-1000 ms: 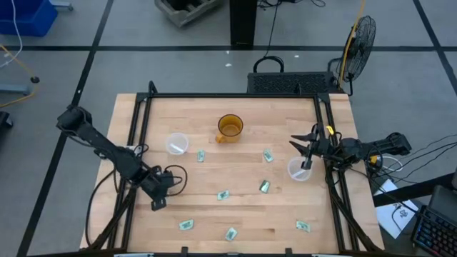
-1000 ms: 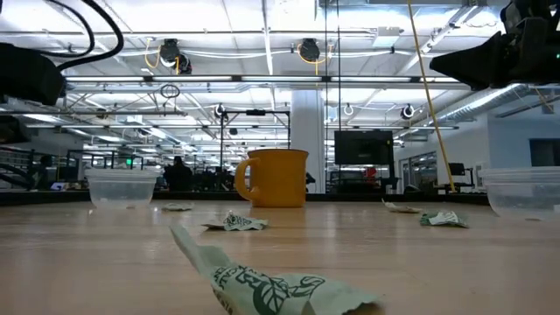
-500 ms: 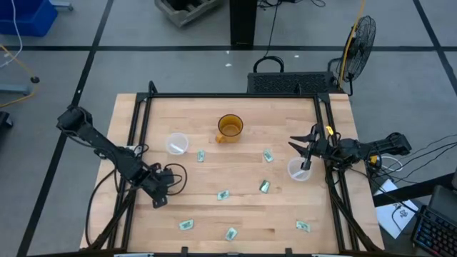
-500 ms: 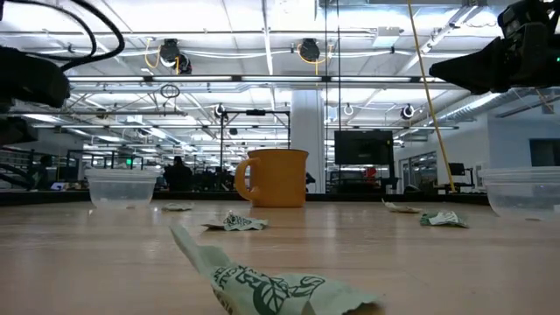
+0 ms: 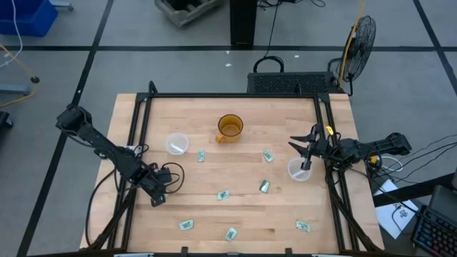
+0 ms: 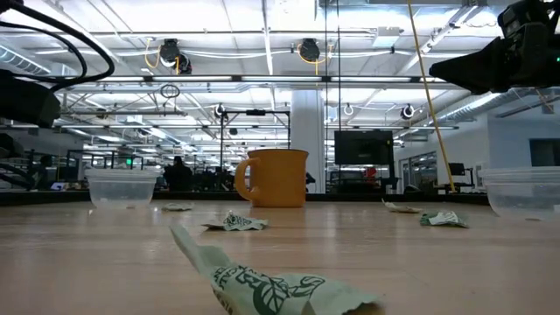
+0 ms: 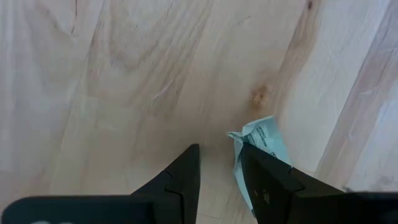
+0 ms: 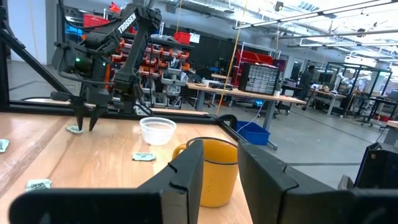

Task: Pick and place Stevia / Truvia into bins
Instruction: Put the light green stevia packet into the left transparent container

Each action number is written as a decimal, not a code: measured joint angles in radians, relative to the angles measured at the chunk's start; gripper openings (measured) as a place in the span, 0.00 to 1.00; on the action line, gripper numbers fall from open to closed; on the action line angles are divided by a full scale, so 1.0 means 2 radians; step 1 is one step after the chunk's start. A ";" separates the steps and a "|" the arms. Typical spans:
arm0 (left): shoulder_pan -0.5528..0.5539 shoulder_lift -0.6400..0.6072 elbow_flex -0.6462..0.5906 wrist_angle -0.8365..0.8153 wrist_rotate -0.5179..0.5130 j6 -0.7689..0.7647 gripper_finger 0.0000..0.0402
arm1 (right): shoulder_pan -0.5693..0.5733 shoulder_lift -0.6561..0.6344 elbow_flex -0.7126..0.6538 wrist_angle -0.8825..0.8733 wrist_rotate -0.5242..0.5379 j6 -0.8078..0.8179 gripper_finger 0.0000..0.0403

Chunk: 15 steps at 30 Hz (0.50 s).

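Observation:
Several pale green and white sachets lie flat on the wooden table: sachets (image 5: 201,155), (image 5: 268,155), (image 5: 264,186), (image 5: 223,194), and more along the near edge, such as a sachet (image 5: 230,233). Two clear cups stand upright: the left cup (image 5: 177,143) and the right cup (image 5: 298,169). My left gripper (image 5: 158,199) points down, open, low over the table. One sachet (image 7: 261,144) lies just beside one of its fingers; whether they touch, I cannot tell. My right gripper (image 5: 302,140) hangs open and level above the right cup.
An amber mug (image 5: 230,127) stands upright toward the far middle of the table. A black frame (image 5: 228,96) runs around the table, and cables loop beside the left arm (image 5: 175,175). Bare wood lies between the cups and the sachets.
My left arm has come down a little toward the table and shifted slightly toward the far edge. The sachets, the cups and the right arm have kept their places.

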 joint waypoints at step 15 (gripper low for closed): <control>0.000 0.002 0.006 0.011 -0.012 -0.003 0.01 | 0.000 0.000 0.000 0.000 0.000 0.000 0.23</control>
